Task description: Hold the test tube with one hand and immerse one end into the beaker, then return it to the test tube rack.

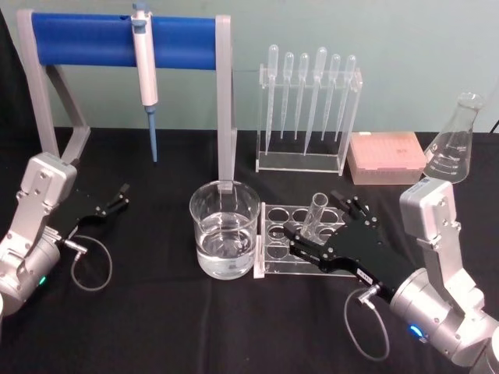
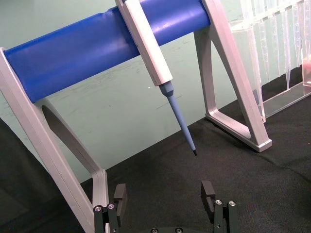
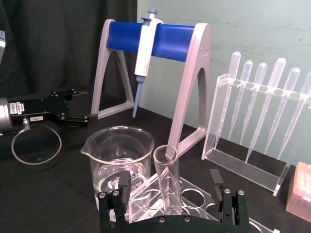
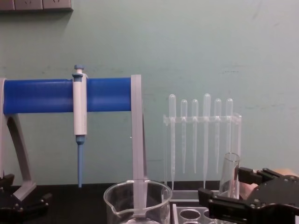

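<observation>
The test tube (image 1: 316, 212) stands tilted in a clear rack (image 1: 274, 261), just right of the beaker (image 1: 224, 231), which holds water. My right gripper (image 1: 318, 222) is open, with one finger on each side of the tube and a gap on both sides. The right wrist view shows the tube (image 3: 167, 177) midway between the fingers (image 3: 123, 183) of this gripper (image 3: 169, 182), with the beaker (image 3: 118, 155) just beyond. In the chest view the tube (image 4: 229, 175) rises between the right gripper's (image 4: 229, 186) fingers, beside the beaker (image 4: 138, 201). My left gripper (image 1: 118, 195) rests open at the left, holding nothing.
A blue-barred stand (image 1: 125, 39) with a hanging pipette (image 1: 146, 74) is at the back left. A clear rack of plastic pipettes (image 1: 308, 105), a pink tip box (image 1: 386, 157) and a conical flask (image 1: 454, 144) line the back right. A cable loop (image 1: 90, 265) lies by the left arm.
</observation>
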